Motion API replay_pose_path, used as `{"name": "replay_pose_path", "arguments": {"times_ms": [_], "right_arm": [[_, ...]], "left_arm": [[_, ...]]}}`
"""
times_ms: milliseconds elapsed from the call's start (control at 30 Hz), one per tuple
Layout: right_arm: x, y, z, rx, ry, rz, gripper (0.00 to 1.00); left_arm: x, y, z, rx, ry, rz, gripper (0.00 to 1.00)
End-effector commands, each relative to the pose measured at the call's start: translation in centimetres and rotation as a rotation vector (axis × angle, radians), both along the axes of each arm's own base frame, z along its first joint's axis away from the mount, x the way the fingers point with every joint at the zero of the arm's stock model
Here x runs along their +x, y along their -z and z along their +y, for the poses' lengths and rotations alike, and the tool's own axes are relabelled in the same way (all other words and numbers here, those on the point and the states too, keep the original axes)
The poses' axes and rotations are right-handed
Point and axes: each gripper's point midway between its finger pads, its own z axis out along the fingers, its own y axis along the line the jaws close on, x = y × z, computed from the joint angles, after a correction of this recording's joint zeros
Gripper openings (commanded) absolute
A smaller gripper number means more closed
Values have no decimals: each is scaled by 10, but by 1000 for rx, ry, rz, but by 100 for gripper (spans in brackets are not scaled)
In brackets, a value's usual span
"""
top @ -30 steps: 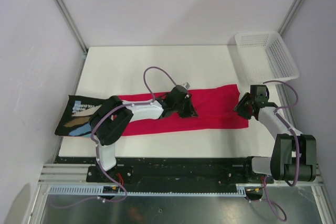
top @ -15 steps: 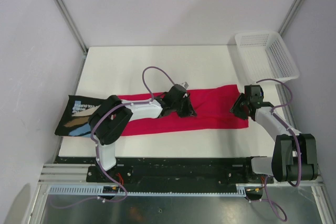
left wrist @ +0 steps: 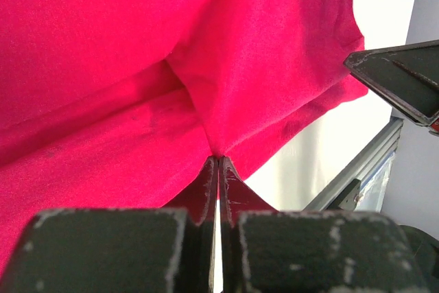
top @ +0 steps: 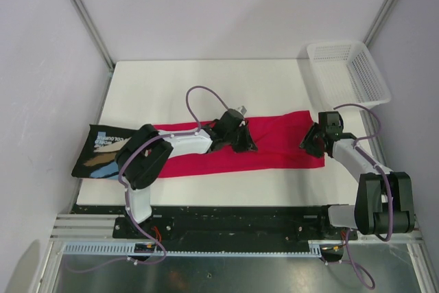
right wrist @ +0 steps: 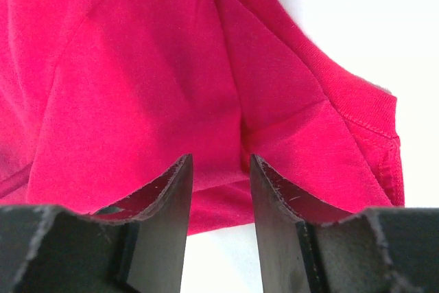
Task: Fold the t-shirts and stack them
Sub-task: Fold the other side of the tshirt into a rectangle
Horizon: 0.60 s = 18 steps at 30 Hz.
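Observation:
The crimson-pink t-shirt (top: 278, 143) lies folded into a long band across the middle of the table (top: 206, 87). My left gripper (top: 241, 145) sits on the band's middle, shut on a pinch of the crimson cloth (left wrist: 103, 66); creases run into the tips of the left gripper (left wrist: 218, 158). My right gripper (top: 310, 143) hovers at the band's right end. In the right wrist view the right gripper (right wrist: 219, 162) is open, straddling the near hem of the shirt (right wrist: 137, 66) without gripping it. The black printed t-shirt (top: 103, 150) lies folded at the table's left edge, partly under the left arm.
A white mesh basket (top: 346, 70) stands at the back right corner, overhanging the table. The right gripper's fingers (left wrist: 401, 80) show at the upper right of the left wrist view. Grey walls and metal posts enclose the table.
The right gripper has edged left toward the shirt's right end, its jaws slightly wider. The left gripper keeps its pinch and has barely moved.

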Motion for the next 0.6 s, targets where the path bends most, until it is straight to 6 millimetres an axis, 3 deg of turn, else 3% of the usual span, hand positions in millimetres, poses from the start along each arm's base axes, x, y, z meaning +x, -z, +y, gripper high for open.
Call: {"name": "replay_pose_path", "arguments": {"times_ms": [0,300,400,567], "right_arm": [[7,-6,1,-20,-17,-19,44],[13,-9,19,52,-42,-40,41],[13,-14,22,69,-40,-54,33],[8,-23,22,77,-26,-61,11]], "left_arm": [[10,-20,-10,-51,-1,-26,0],[12,-20,-9,-49,-7,-26,0],[12,-20,-9,-50,-7,-26,0],[10,-21,-8,-51,-5,-26,0]]}}
